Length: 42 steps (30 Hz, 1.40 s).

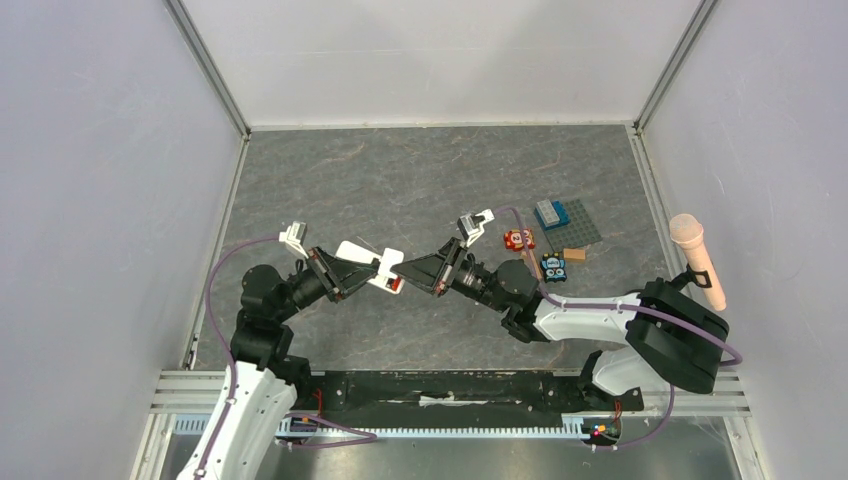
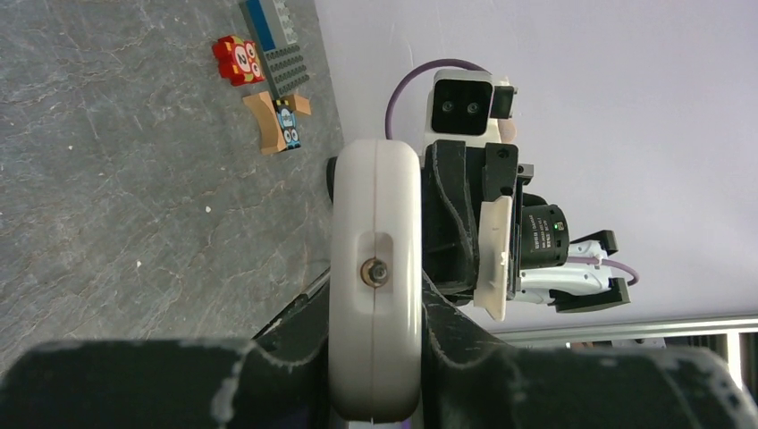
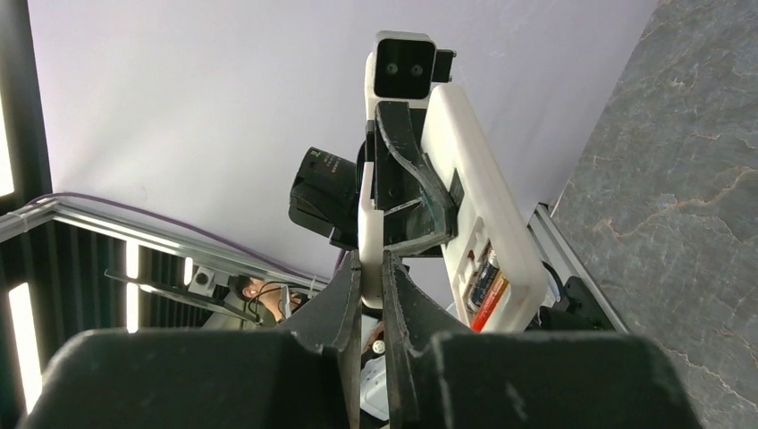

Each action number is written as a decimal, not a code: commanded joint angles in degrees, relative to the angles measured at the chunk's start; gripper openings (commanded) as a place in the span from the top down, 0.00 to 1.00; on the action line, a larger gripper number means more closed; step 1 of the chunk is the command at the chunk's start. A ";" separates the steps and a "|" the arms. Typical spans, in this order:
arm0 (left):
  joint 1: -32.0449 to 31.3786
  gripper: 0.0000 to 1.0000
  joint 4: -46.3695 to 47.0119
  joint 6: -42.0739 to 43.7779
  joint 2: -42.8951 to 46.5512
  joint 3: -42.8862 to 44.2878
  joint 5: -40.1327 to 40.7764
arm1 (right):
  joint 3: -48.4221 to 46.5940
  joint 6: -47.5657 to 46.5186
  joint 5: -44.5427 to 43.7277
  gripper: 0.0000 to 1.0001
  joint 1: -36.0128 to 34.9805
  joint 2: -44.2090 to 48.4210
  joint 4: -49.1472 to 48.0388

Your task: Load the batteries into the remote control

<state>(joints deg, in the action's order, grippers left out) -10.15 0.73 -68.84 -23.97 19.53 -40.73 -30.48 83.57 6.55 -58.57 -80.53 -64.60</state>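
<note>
Left tool (image 1: 372,270) gripping remote (image 1: 352,250) aloft mid-surface (image 1: 400,170), open back facing 3 o'clock | batteries (image 3: 485,286) sitting inside | right tool (image 1: 404,270) pinching cover (image 3: 368,223); I'm judging closing comes next.

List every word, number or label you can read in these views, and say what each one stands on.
"2": in a white circle on the red block; it is small, so this is only a likely reading.
White print on the black motor, left wrist view: too small to read.
Mark on the dark motor, right wrist view: too blurred to read.
No text shows on the remote control or the white cover piece.
</note>
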 commanded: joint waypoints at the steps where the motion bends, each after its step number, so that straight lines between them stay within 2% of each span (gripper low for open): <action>1: -0.05 0.98 0.47 3.42 0.04 3.38 -1.08 | -2.43 0.58 -0.65 0.99 -0.23 0.86 1.98; 7: -0.04 0.98 -0.20 3.06 0.72 3.91 1.28 | -1.54 0.64 -0.98 0.99 -0.32 2.52 8.21; 17: -0.04 0.98 -0.45 2.49 1.29 4.17 2.36 | 0.16 0.39 -3.03 1.00 -0.28 4.47 11.53; 42: -0.04 0.98 0.25 1.28 1.19 4.55 3.21 | 0.77 0.02 -3.30 1.00 -0.28 5.67 14.85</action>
<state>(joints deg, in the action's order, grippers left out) -10.15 -1.21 -68.66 -23.31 21.06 -37.54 -30.35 84.31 4.43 -58.65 -76.20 -50.43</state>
